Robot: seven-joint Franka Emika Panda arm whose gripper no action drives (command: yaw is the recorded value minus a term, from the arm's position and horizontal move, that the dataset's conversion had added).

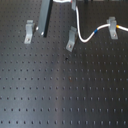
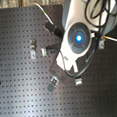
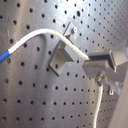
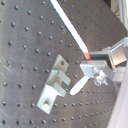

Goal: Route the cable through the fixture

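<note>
Cable (image 3: pixel 42 34), white, arcs from the first wrist view's left edge over a grey bracket clip (image 3: pixel 61 56) at centre. Gripper (image 3: pixel 100 67) is clamped on it just past the clip. Judgement: keep tension low and drag the cord down into the clip's slot.

You had a white Franka arm (image 2: pixel 82 27) in the second exterior view, its bulky rounded casing carrying a dark circular cap with a glowing blue light (image 2: pixel 78 38) at the centre. Black cables (image 2: pixel 102 6) looped over the casing, and another black lead curved beneath it. In both wrist views, the gripper (image 3: pixel 97 67) showed grey metal fingers, blocky and square-edged, with a small screw (image 4: pixel 98 75) fixed near the tip and pale housing behind.
</note>
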